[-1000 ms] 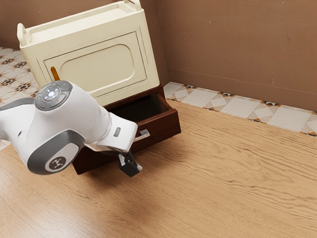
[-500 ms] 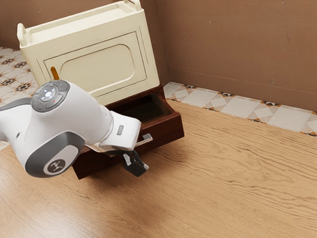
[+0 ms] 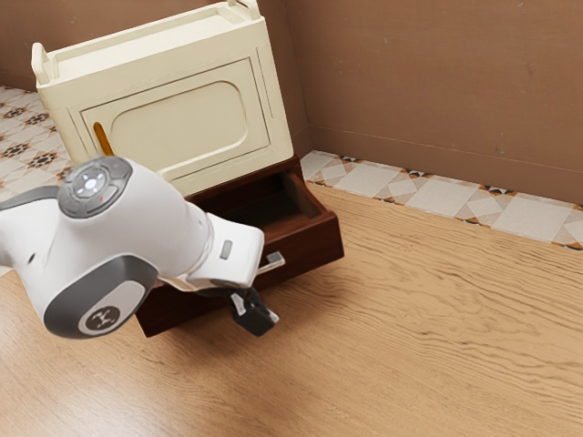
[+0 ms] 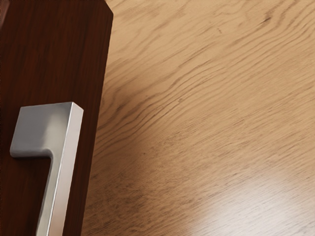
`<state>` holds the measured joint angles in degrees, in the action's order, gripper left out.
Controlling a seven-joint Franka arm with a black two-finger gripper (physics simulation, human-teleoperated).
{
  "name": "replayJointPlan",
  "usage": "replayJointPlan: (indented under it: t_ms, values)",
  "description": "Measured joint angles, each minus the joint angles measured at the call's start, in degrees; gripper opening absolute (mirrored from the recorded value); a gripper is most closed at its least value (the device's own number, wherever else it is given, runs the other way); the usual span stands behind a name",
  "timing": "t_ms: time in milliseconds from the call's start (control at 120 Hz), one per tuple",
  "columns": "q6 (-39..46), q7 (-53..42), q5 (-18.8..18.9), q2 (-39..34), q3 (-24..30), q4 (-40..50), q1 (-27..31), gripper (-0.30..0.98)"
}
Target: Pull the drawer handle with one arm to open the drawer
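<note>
Compared with the earlier frame, can see the drawer (image 3: 314,252) farther out, and the end effector (image 3: 255,315) and the white arm (image 3: 164,218) shifted in the same outward direction. In the exterior view, can see the drawer clearly open below the cream cabinet (image 3: 187,123), with part of the dark inside visible behind the front panel. Find the metal handle (image 3: 274,261) on this front panel, just beside the end effector and partly hidden behind the arm. Cannot tell if the end effector is spread, pressed together or pinching the handle. In the wrist view, can see one bent end of the handle, fixed on the dark red-brown wood, and beside the panel the light wooden surface (image 4: 211,108) with its wavy grain.
</note>
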<state>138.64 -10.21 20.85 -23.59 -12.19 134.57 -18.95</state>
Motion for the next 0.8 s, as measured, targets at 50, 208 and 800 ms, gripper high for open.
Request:
replayJointPlan:
  t_ms: [50, 208, 800]
  values:
    - [0.0, 0.3, 0.0, -0.2, 0.5, 0.0, 0.2, 0.68]
    - [0.0, 1.2, 0.0, -1.0, 2.0, 0.7, 1.0, 0.66]
    - [0.7, 3.9, -0.4, -1.7, 4.9, 3.0, 2.6, 0.67]
